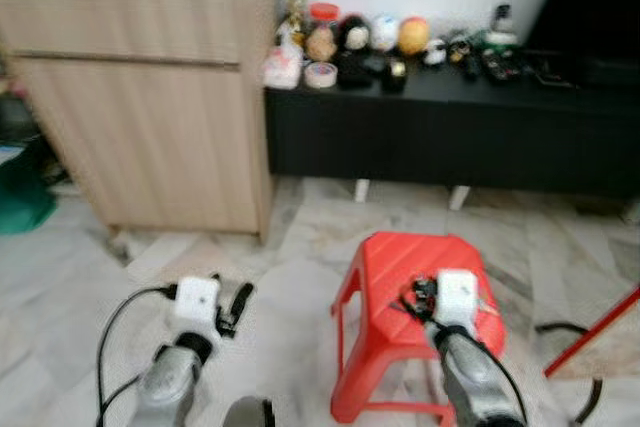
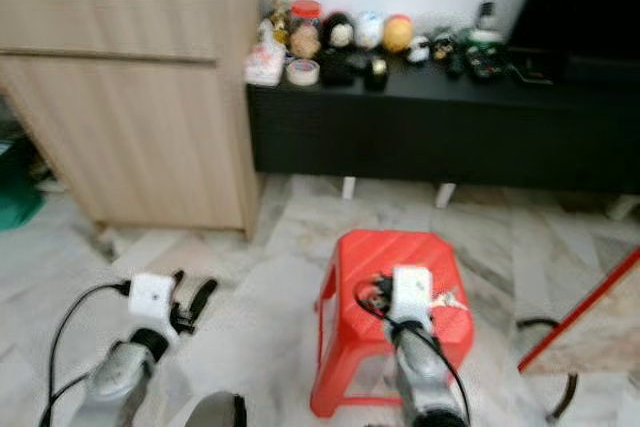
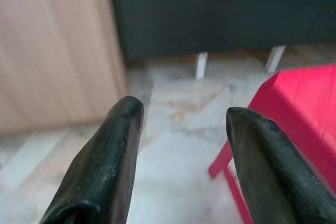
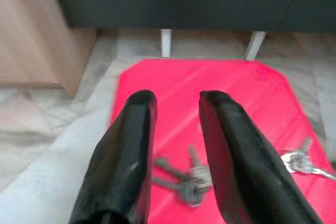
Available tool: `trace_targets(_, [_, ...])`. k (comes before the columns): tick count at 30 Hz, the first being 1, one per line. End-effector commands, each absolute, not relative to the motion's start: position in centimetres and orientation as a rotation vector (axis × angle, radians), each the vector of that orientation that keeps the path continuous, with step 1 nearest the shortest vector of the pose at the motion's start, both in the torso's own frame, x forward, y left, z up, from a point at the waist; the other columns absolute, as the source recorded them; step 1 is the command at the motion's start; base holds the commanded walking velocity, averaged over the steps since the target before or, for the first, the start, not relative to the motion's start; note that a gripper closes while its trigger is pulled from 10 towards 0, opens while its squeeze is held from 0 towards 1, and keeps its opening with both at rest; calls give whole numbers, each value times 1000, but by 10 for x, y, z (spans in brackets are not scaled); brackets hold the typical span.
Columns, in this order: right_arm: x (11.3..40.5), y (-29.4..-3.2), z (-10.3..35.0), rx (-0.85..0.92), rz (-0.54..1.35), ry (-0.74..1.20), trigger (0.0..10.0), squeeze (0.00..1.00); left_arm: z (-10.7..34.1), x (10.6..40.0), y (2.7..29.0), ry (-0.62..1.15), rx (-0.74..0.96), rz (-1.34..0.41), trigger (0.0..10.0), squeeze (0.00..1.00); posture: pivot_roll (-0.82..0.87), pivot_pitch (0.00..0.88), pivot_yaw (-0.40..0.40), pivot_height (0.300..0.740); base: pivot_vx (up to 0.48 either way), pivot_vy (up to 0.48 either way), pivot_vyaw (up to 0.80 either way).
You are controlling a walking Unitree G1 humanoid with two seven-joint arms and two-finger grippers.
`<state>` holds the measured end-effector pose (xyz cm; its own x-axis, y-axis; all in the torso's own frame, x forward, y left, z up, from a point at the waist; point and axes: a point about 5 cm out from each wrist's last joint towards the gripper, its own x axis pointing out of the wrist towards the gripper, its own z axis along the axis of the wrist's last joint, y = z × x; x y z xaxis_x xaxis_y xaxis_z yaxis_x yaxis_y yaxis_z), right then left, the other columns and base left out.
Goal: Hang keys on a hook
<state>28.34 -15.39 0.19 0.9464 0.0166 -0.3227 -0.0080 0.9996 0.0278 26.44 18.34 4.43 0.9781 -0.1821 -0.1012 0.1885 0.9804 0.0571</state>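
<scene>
A red plastic stool (image 1: 400,267) stands on the marble floor in front of me. A bunch of silver keys (image 4: 185,180) lies on its seat, and a second bunch (image 4: 300,162) lies nearer the seat's edge. My right gripper (image 4: 176,98) hovers just over the seat, open, its two black fingers straddling the first bunch without gripping it. Out to the left of the stool, my left gripper (image 3: 181,111) hangs open over the floor, holding nothing.
A light wooden cabinet (image 1: 150,97) stands at the back left. A low black bench (image 1: 450,137) against the wall carries several small ornaments. A black cable (image 1: 110,332) runs from my left gripper back along my left arm, and a red-edged board (image 1: 600,332) leans in at the right.
</scene>
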Motion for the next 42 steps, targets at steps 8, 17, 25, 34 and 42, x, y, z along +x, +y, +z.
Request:
trace_targets(8, [277, -165, -6, 11, -15, 372, 10000, 0, 42, 263, 176, 108, 71, -214, 10000, 0, 70, 0, -56, 627, 174, 0, 0])
trace_targets(17, [265, -161, -27, -133, 128, 562, 10000, 0, 40, 261, 175, 122, 75, -227, 10000, 0, 67, 0, -51, 627, 0, 0, 0])
trace_targets(25, [257, -154, -37, -89, 229, 683, 10000, 1000, 40, 263, 174, 130, 90, -241, 10000, 0, 58, 0, -39, 627, 0, 0, 0])
trace_targets(34, [252, -154, -45, -93, 202, 782, 10000, 0, 42, 264, 178, 125, 95, -231, 10000, 0, 66, 0, -41, 627, 0, 0, 0])
trace_targets(42, [275, -151, -25, -66, 162, 637, 10000, 0, 44, 266, 173, 105, 85, -225, 10000, 0, 71, 0, -51, 627, 0, 0, 0])
